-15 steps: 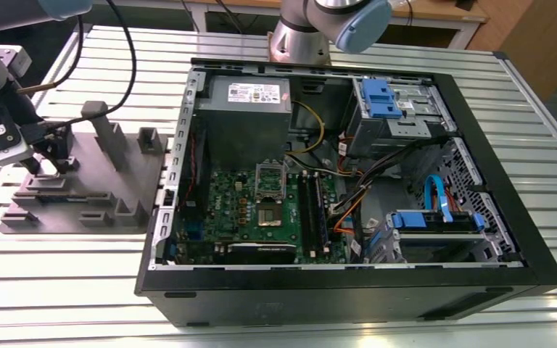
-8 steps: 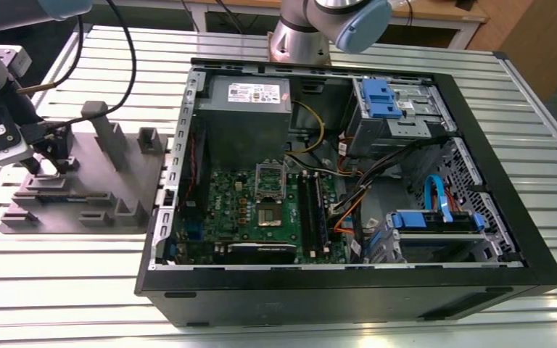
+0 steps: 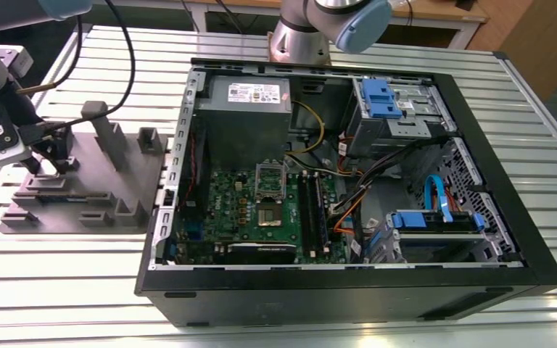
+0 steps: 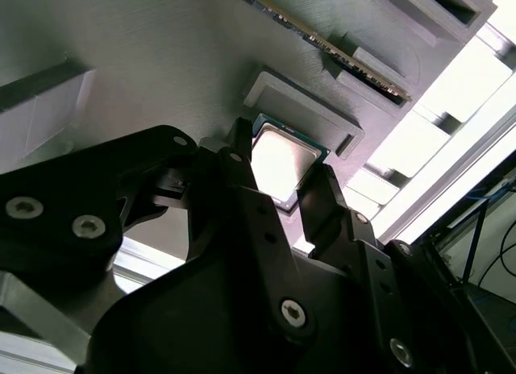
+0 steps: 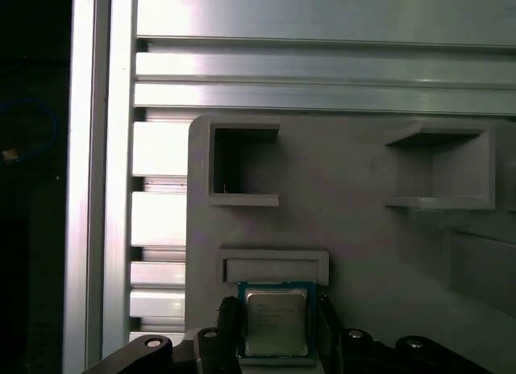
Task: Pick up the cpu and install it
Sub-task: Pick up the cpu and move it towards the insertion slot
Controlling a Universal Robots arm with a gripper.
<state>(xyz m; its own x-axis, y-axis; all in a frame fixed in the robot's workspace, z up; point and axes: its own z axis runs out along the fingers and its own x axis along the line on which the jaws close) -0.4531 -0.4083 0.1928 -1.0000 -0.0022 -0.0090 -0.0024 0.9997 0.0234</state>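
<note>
1. The cpu (image 5: 276,322) is being held at the grey holder block (image 3: 114,192). In the exterior view this block is standing on the counter (image 3: 66,290) at 9 o'clock from the computer case (image 3: 356,293). The chip is sitting just beside a raised ledge (image 5: 274,265) of the block.
2. The gripper (image 3: 51,165) appears to be clamped on the cpu, with a finger (image 5: 231,330) being pressed against each of two opposite edges in both wrist views.
3. The step is judged best done with the chip being kept level and squeezed lightly by its edges only, so that nothing is being dragged against the ledge.
4. The socket (image 3: 270,217) on the motherboard (image 3: 244,196) is lying at 3 o'clock from the gripper, well apart, and its frame appears to be hinged open.
5. Faint print is being shown on the cpu's metal lid, and a white label (image 3: 247,92) on the grey box in the case. Neither can be read.
</note>
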